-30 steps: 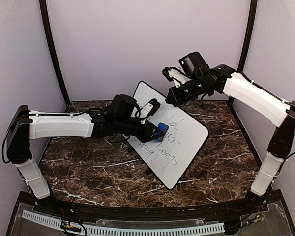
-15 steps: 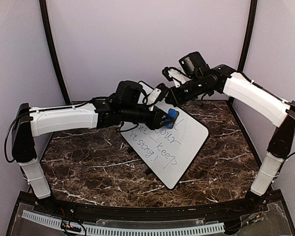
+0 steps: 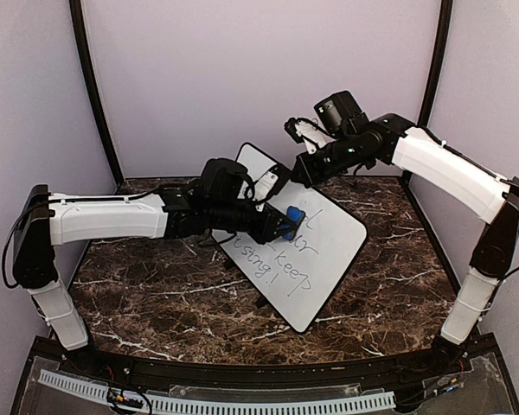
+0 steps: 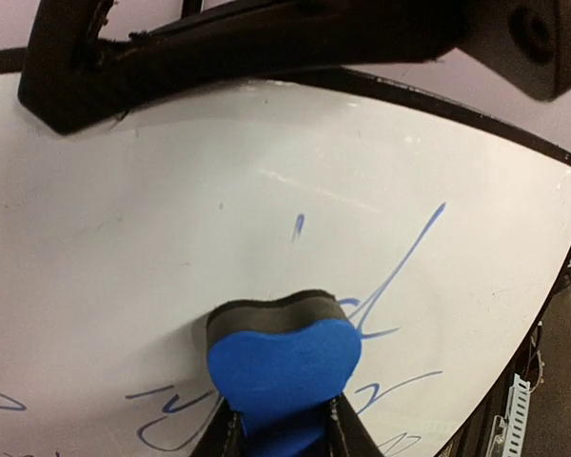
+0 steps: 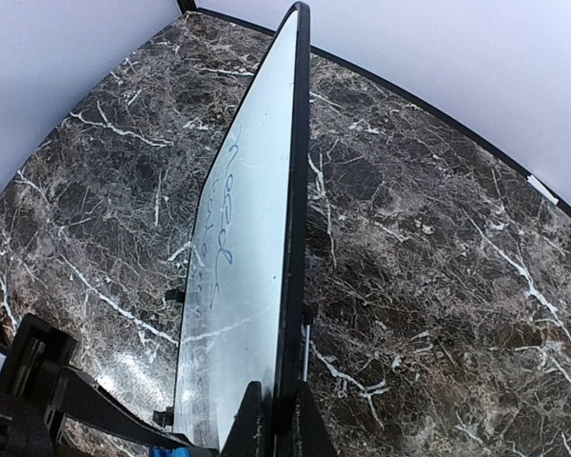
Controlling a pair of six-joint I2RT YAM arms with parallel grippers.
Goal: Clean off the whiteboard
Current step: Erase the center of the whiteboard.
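top external view: left gripper (image 3: 284, 226) clamps the eraser (image 3: 293, 213) against the whiteboard (image 3: 324, 251) at frame centre. right gripper (image 3: 299, 172) is closed on the whiteboard's upper edge.

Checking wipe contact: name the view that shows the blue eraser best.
Left wrist: the blue eraser fills the foreground, pinched by the left gripper against the whiteboard. Top external shows a small blue patch; right wrist only a sliver at the bottom edge.

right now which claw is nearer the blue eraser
Left. The left claw holds the eraser, pressing it to the whiteboard; the right claw grips the board's top edge, apart from it.
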